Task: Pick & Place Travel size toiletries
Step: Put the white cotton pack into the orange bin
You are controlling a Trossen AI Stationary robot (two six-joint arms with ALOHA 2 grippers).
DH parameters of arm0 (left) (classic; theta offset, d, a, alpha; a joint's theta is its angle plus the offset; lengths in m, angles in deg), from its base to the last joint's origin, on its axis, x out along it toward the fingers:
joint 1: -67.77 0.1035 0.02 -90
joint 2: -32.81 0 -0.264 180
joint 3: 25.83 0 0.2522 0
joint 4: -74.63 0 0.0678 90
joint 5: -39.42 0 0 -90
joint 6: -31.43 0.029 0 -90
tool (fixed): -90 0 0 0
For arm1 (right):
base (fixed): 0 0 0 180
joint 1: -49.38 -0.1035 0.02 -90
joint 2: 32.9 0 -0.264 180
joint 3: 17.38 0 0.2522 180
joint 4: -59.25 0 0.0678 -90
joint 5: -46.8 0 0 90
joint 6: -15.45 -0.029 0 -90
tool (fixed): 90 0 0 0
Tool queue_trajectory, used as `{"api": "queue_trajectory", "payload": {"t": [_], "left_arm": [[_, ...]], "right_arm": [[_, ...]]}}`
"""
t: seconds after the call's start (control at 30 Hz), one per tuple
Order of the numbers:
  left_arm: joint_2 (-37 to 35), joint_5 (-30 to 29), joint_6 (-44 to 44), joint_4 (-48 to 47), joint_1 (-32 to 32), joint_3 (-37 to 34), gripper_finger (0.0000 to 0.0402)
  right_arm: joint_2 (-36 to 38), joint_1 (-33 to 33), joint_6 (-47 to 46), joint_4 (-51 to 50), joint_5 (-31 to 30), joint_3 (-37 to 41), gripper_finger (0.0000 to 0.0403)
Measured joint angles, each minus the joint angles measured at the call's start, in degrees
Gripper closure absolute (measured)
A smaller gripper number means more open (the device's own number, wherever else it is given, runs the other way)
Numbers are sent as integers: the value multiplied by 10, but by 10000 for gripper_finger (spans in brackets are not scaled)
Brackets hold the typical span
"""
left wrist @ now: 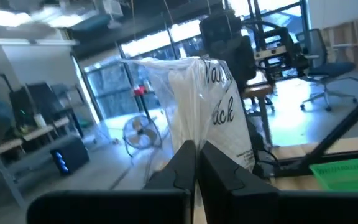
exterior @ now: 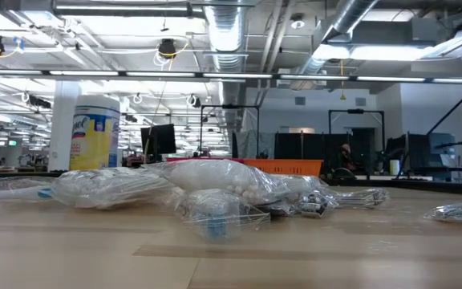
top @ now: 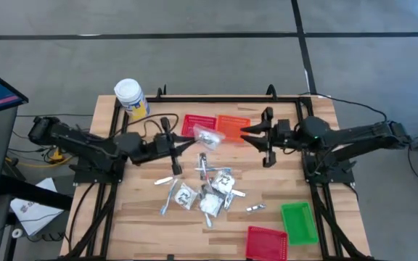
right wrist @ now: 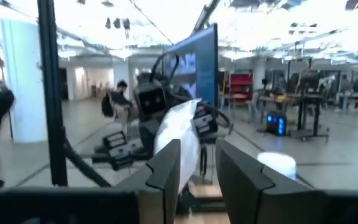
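Note:
My left gripper [top: 194,141] [left wrist: 197,152] is shut on one clear-wrapped white packet [top: 207,135] [left wrist: 205,102] and holds it above the far red basket [top: 198,123]. My right gripper [top: 244,135] [right wrist: 197,168] hovers open over the orange basket [top: 233,127], facing the packet [right wrist: 180,137] without touching it. The other toiletries, white packets and slim silver sticks, lie in a loose pile [top: 207,192] [exterior: 215,189] on the table's middle. One stick [top: 255,209] lies apart to the pile's right. My left gripper pinches the packet's wrapper between its two fingers at the end nearest the wrist [left wrist: 196,135]. The fingers come roughly level from the table's left. The packet is lifted clear of the table and sticks out beyond the fingertips, over the red basket.
A white-lidded yellow jar [top: 130,98] [exterior: 95,132] stands at the far left corner. A green basket [top: 298,221] and a second red basket [top: 267,243] sit at the near right. Bare wood shows left of the pile and along the near left edge.

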Motion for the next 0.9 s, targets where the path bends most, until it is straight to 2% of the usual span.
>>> {"api": "queue_trajectory", "payload": {"t": [0.13, 0.23, 0.4, 0.57, 0.7, 0.9], "left_arm": [[56, -7, 22, -8, -13, 1, 400], [92, -24, 48, -1, -13, 29, 400], [113, -73, 77, -6, -32, 47, 400], [106, -80, 80, -2, -43, 50, 400], [107, -81, 83, -2, -47, 50, 400], [107, -81, 81, -20, -49, 50, 400]], "right_arm": [[-46, -8, 2, 18, 2, 1, 307], [-60, -1, 2, 27, 3, 1, 307], [-44, 6, -3, -19, 20, 1, 307], [-12, 0, -33, -84, 43, 0, 295], [0, -3, -50, -111, 44, 0, 247], [-3, -11, -50, -111, 44, 0, 138]]}}
